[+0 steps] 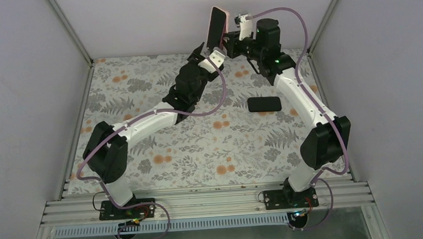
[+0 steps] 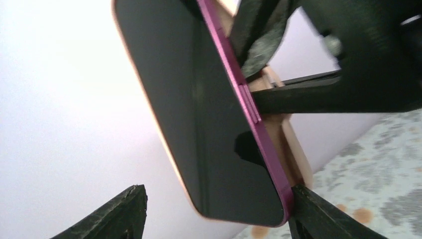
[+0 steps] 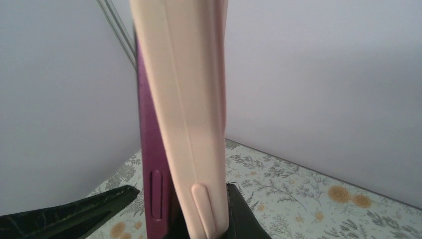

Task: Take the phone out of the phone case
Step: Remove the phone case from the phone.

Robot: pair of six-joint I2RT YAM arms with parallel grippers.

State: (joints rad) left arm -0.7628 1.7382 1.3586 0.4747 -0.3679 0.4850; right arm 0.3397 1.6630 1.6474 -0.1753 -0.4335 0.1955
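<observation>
The pale pink phone case (image 1: pixel 223 13) is held upright in the air at the back of the table, with the phone (image 2: pixel 199 114) partly in it. The phone has a dark screen and a magenta frame (image 3: pixel 149 164). One long edge of the phone stands out of the case (image 2: pixel 291 149), the other still sits in it. My right gripper (image 1: pixel 228 38) is shut on the case's wall only (image 3: pixel 185 191), one finger (image 3: pixel 246 214) pressed on the case's back (image 3: pixel 189 99). My left gripper (image 2: pixel 219 188) is open around the phone's lower end, with its right finger (image 2: pixel 318 214) touching the magenta corner. The left finger (image 2: pixel 119 214) is apart from the phone.
A black slab (image 1: pixel 264 104) lies flat on the floral tablecloth (image 1: pixel 200 154), right of centre. Grey walls and metal frame posts (image 1: pixel 71 28) enclose the table on three sides, close behind the raised phone.
</observation>
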